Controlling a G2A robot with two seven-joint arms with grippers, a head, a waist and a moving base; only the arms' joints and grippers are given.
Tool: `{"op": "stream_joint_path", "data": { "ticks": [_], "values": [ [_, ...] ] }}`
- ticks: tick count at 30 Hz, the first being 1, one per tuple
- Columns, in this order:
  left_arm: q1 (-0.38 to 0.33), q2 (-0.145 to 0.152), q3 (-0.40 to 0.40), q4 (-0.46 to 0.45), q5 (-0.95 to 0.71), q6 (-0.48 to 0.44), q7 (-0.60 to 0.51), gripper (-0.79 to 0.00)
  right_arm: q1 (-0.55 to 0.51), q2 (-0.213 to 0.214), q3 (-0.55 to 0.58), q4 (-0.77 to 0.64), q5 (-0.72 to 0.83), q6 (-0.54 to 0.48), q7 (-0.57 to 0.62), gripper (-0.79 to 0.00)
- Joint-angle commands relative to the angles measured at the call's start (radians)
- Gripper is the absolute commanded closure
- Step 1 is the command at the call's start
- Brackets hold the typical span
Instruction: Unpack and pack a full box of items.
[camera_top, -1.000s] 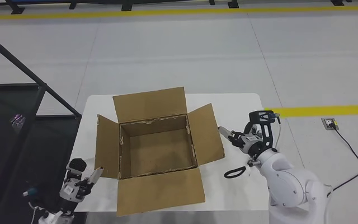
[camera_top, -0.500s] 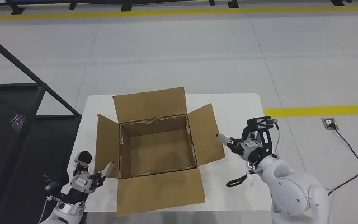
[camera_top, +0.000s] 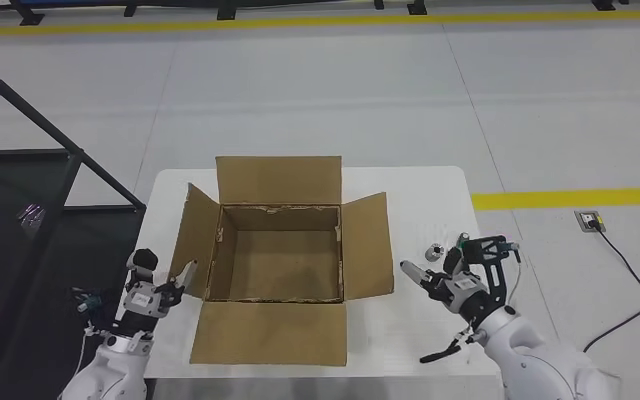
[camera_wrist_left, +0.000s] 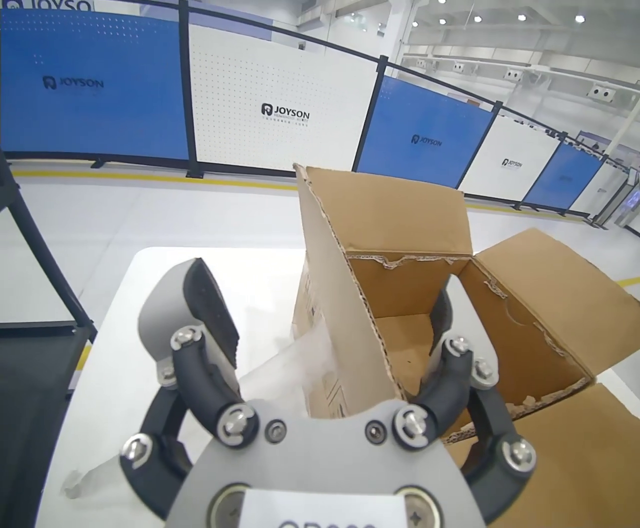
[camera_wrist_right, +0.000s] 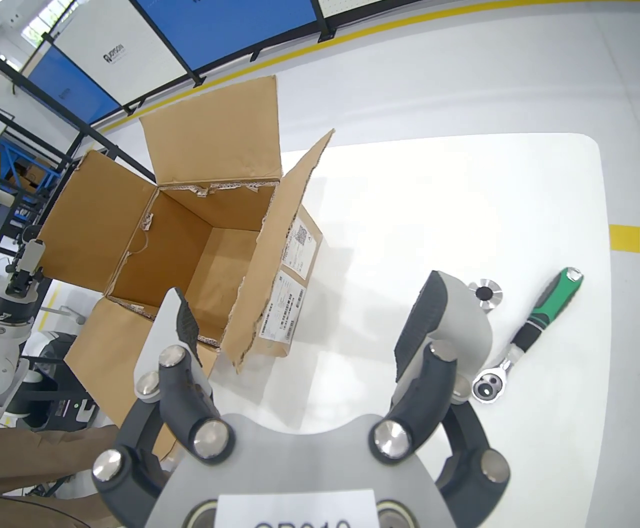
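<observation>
The cardboard box (camera_top: 280, 262) stands open in the middle of the white table (camera_top: 420, 190), all flaps spread and its inside bare (camera_wrist_right: 210, 250). My left gripper (camera_top: 168, 277) is at the box's left side, open; in the left wrist view the left flap (camera_wrist_left: 340, 320) rises between the spread fingers of that gripper (camera_wrist_left: 325, 315) without being clamped. My right gripper (camera_top: 428, 272) hovers open and empty (camera_wrist_right: 305, 320) over the table right of the box. A green-handled ratchet (camera_wrist_right: 530, 330) and a small metal socket (camera_wrist_right: 484, 294) lie on the table beside it.
A clear plastic sheet (camera_wrist_left: 285, 365) lies on the table against the box's left wall. A black rack (camera_top: 40, 230) stands off the table's left edge. The socket (camera_top: 435, 250) and ratchet (camera_top: 462, 240) sit near the right edge.
The box has turned square to the table and its flaps stand differently. My left gripper came up to the left flap. My right gripper drew back toward the near right, uncovering the ratchet and socket.
</observation>
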Motion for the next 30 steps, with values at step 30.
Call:
{"op": "stream_joint_path", "data": {
  "ticks": [30],
  "values": [
    [0.221, 0.013, -0.242, -0.161, -0.569, -0.278, -0.077, -0.785, 0.430, 0.065, 0.128, 0.529, -0.148, 0.330, 0.442, -0.785]
  ]
}}
